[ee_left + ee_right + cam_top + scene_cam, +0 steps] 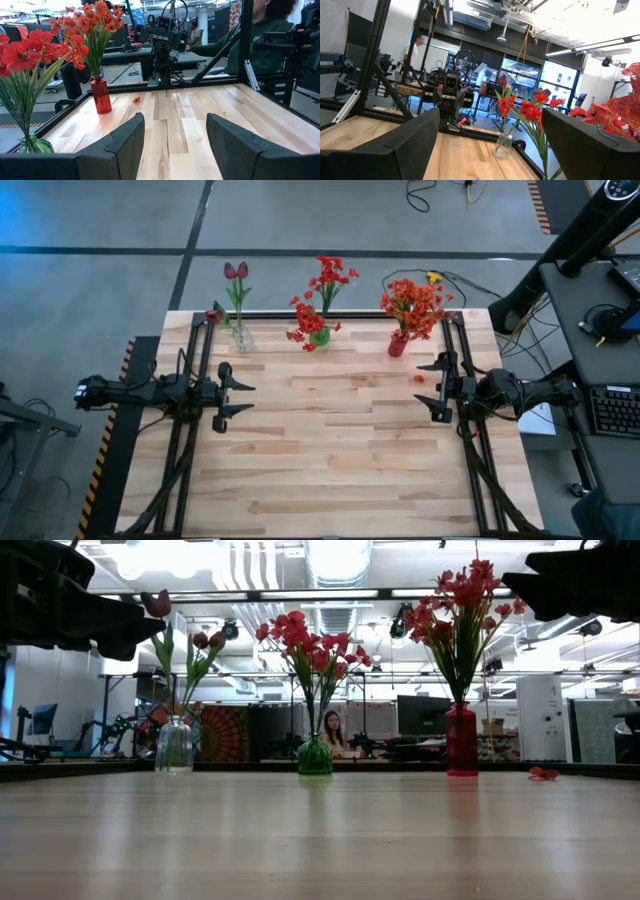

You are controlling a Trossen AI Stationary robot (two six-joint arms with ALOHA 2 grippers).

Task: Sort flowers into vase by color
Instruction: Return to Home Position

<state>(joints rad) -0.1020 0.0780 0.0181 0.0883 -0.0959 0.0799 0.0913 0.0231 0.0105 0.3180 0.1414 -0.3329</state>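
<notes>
A pale wooden surface (330, 450) seen from above. At its left edge the left gripper (248, 399) hovers, released, fingers spread and holding nothing. Three vases stand in a row along the far edge. On the left, a clear vase (243, 338) holds maroon tulips (236, 272). In the middle, a green vase (319, 336) holds red flowers (330, 275). On the right, a red vase (397, 345) holds orange flowers (412, 300). A small red petal (419, 378) lies near the red vase. At the right edge the right gripper (424, 389) hovers, also spread and holding nothing.
</notes>
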